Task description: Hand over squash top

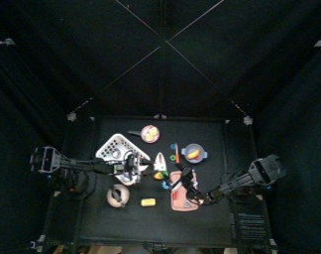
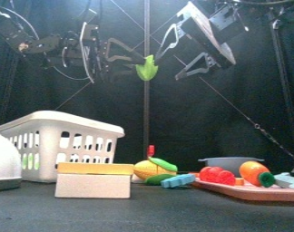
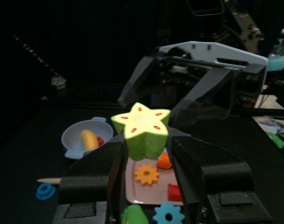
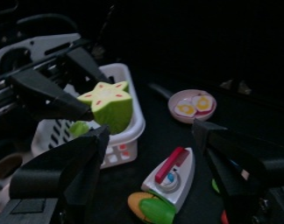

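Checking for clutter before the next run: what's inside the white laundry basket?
The white laundry basket shows green and yellow items through its slotted wall in the front view, and from above its interior looks pale. Its floor is not clearly visible, so small items could be missed.

Lab pen: black curtains (image 1: 45,60), arms.

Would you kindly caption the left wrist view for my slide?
Left tool holds the squash top up; open right tool waits just beyond.

text: none legible | labels: none | brands: none | numbers: none | signs: none
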Motion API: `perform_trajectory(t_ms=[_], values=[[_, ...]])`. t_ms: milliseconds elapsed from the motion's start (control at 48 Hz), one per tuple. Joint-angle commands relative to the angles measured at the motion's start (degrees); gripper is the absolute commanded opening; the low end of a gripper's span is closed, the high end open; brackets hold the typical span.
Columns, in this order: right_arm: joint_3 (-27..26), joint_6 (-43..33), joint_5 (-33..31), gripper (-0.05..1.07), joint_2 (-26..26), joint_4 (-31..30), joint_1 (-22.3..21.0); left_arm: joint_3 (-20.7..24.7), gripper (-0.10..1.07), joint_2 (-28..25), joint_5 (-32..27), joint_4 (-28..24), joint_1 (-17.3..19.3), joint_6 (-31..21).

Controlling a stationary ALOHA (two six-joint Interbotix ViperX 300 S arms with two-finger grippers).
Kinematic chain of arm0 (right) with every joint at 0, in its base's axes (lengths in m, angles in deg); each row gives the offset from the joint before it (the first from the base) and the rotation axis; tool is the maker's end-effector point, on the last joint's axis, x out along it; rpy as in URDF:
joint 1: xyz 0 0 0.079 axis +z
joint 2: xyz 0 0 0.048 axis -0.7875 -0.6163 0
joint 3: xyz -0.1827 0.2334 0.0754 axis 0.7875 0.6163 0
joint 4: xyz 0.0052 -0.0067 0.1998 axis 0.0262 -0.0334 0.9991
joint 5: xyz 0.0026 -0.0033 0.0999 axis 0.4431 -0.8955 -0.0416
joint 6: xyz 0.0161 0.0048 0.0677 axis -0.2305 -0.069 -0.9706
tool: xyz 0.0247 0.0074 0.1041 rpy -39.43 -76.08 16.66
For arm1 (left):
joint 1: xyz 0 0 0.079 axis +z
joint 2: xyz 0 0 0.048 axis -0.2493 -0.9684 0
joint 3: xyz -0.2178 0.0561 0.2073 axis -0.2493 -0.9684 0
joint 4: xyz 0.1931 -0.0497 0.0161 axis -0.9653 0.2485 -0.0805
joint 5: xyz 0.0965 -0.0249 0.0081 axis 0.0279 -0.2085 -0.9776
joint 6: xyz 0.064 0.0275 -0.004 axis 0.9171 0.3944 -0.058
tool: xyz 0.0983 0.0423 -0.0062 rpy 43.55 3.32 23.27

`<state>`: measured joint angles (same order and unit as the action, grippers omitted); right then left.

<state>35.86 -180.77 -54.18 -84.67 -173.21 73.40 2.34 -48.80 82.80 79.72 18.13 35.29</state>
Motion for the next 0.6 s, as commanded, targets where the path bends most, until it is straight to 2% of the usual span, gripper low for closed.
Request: perform_trajectory(t_ms=[0,250,583], values=[[-3.6,0.1,-4.7,1.03,0.4,1.0,1.2,-0.3,0.62,1.5,1.1,0.2,0.4,0.2],[-11.5,0.0,-8.7,1.03,-2.4,1.0,3.0,-1.1,0.62,1.6,1.2,1.8,2.5,0.2],[-16.3,-0.2,-9.0,1.03,-4.0,-2.5,3.4,-2.3,0.62,1.6,1.1,2.4,3.8,0.1]])
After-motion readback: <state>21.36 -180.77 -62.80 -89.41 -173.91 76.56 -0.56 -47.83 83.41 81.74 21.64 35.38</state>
